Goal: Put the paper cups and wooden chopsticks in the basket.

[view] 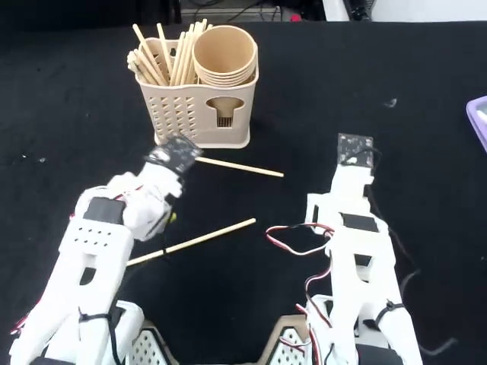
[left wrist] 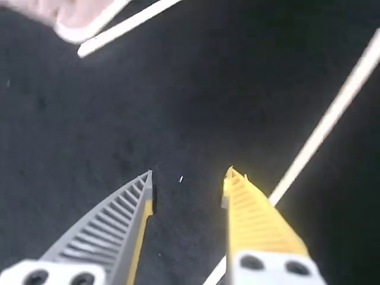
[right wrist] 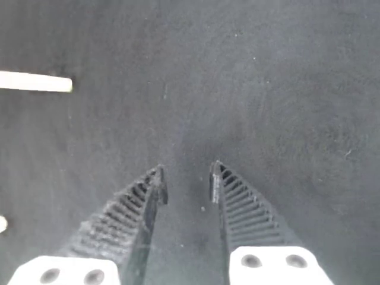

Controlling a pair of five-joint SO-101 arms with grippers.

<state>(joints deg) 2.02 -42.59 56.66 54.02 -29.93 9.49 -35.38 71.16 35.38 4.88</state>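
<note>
Two wooden chopsticks lie loose on the black cloth [view: 380, 152].

Nearest, lower centre of the high view: the near chopstick [view: 205, 238], slanting, its left end at the left arm [view: 91, 251].

The left gripper [left wrist: 190, 173] is released, jaws apart over bare cloth. The near chopstick passes just beside the yellow finger [left wrist: 255, 225], not between the two.

Risk, as we judge it: closing here pinches nothing, or the finger nudges the round stick and it rolls away.

The right gripper [right wrist: 187, 169] is also released and holds nothing; we note bare cloth under it.

The left arm stretches forward, leaning toward the upper right, wrist near the basket's foot.

Farther: the far chopstick [view: 240, 167], just below the basket [view: 202, 122].

The basket stands upright at upper left, paper cups [view: 224, 53] stacked inside beside the bundled sticks [view: 163, 57].
</note>
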